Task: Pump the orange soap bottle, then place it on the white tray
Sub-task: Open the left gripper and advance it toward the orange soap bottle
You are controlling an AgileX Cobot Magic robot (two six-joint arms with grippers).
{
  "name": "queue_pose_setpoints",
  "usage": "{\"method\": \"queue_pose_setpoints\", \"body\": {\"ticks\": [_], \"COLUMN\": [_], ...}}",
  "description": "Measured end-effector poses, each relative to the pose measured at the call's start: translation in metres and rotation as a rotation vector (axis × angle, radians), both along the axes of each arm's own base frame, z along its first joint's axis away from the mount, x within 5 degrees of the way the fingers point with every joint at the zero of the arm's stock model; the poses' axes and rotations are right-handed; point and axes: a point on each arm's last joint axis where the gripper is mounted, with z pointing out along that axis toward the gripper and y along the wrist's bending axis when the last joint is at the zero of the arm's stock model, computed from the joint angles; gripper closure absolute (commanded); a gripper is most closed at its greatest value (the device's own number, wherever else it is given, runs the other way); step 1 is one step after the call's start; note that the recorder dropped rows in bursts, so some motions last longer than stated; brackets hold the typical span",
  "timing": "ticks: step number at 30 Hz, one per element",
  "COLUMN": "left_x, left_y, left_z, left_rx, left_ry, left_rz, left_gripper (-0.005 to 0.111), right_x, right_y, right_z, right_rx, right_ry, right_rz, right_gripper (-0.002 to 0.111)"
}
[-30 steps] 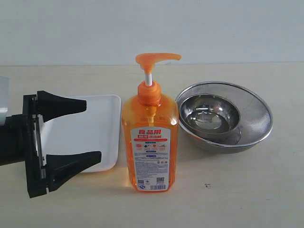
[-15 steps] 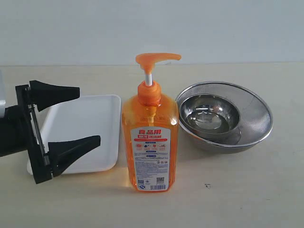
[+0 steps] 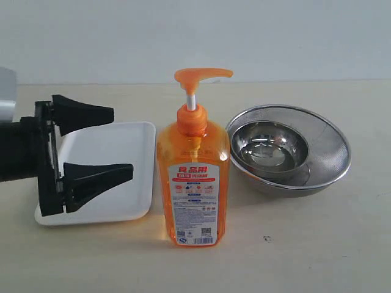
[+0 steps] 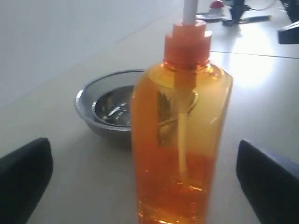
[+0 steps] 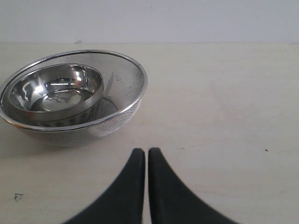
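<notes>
Orange bottle (image 3: 192, 183) part-full; bowl (image 3: 269, 146) in sieve (image 3: 332, 160); L jaws wide empty, R jaws closed

table (image 3: 317, 250): beige | on it: white tray (image 3: 135, 143); orange soap bottle (image 3: 193, 177), upright; mesh bowl (image 3: 333, 160)

On the right of my exterior feed I see a round steel mesh bowl (image 3: 327, 155) resting on the pale beige tabletop (image 3: 317, 250). A smaller polished steel bowl (image 3: 269, 149) is nested inside it, off-centre toward the left of the mesh. I can also pick out a tiny dark mark (image 3: 266, 238) on the table, nearer the camera than the bowls, and a plain pale wall (image 3: 293, 36) behind the table's far edge.
</notes>
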Motion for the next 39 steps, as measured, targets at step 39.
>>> {"method": "queue_pose_setpoints", "body": {"ticks": [39], "left_x": [0.052], "left_y": [-0.031], "left_z": [-0.036], "left_rx": [0.099], "left_ry": [0.129], "left_rz": [-0.303], "left_gripper": [-0.002], "right_x": [0.0], "right_y": [0.0], "right_z": [0.0], "right_rx": [0.004], "right_ry": [0.0], "right_rz": [-0.001], "right_gripper": [0.108]}}
